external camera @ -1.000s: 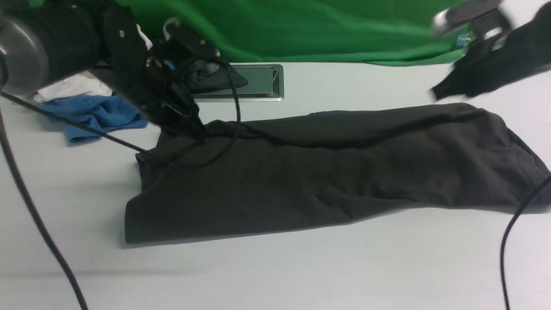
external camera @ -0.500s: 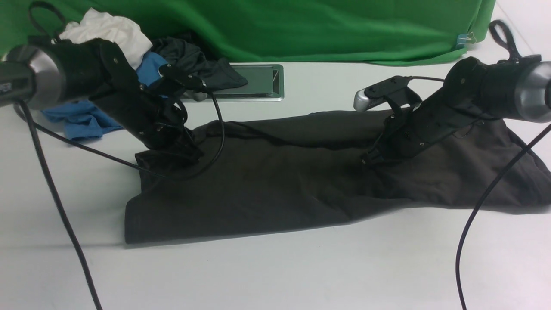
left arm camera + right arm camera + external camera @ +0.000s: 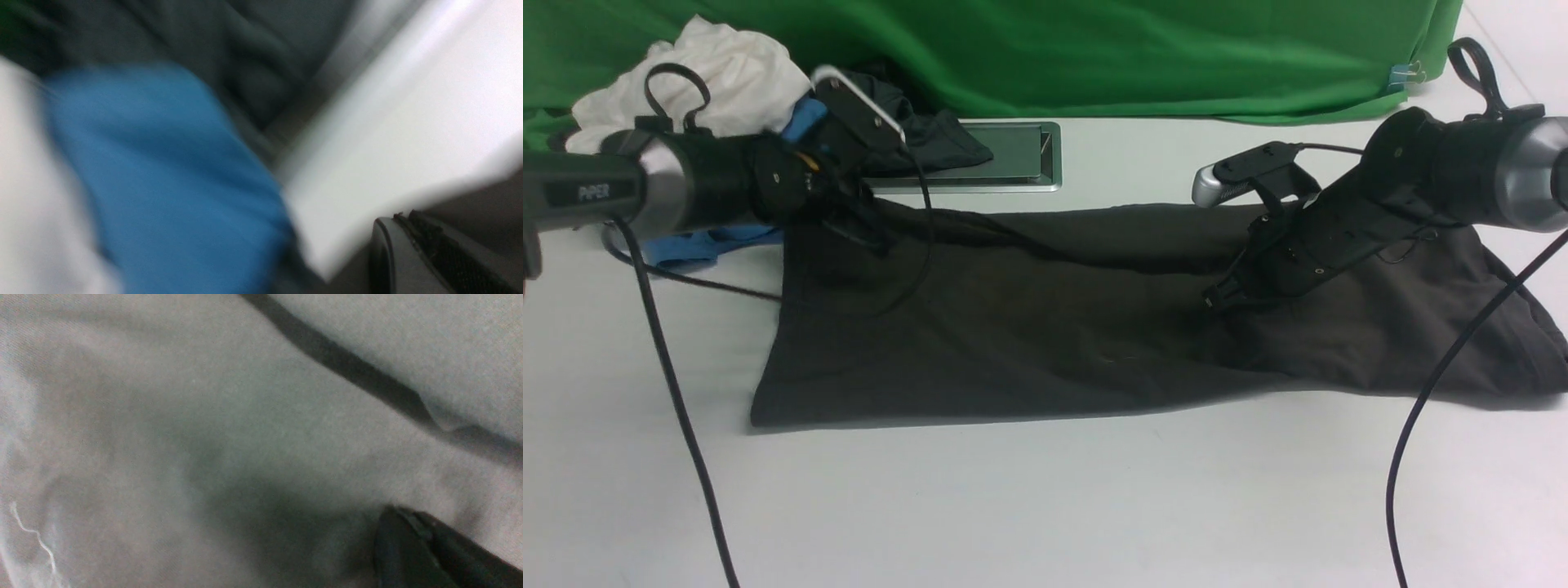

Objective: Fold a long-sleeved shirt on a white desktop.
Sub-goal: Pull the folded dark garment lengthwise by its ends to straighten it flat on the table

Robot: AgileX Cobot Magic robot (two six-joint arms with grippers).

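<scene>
Across the middle of the white worktop (image 3: 1045,506) the long-sleeved shirt (image 3: 1045,327) is spread as a long dark band. Its cloth is judged soft, light and limp, likely to sag and crease when lifted, so hold is best taken at a hem or folded edge, at both ends together. The right claw (image 3: 1217,300) is clenched, tips down on the cloth. The left claw (image 3: 870,237) is set at the far left corner; whether it is pinching that edge cannot be told, dark against dark.

shirt (image 3: 1045,327) on desktop (image 3: 1045,506) | garment pile (image 3: 735,73) behind-left | hatch (image 3: 1013,151) behind shirt
</scene>
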